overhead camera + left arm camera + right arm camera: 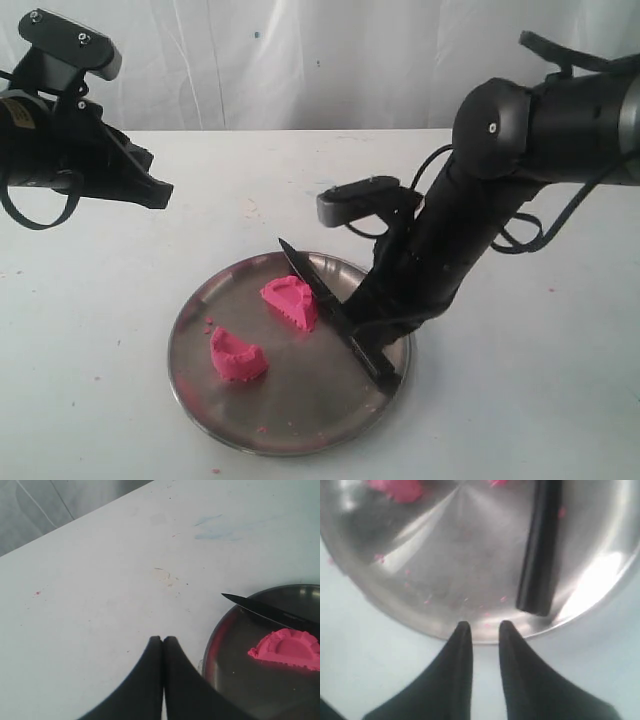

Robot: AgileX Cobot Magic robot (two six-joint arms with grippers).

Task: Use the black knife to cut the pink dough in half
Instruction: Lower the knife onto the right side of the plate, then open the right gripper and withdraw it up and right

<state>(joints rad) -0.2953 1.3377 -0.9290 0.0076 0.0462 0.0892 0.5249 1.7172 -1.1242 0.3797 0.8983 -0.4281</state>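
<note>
Empty right claw slightly parted at plate rim beside black knife handle, left claw clenched, seemingly empty, exterior view showed both pink dough halves, left wrist view one.

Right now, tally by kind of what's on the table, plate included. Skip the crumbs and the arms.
pink dough chunks: 2
black knife: 1
steel plate: 1
Total: 4
</note>
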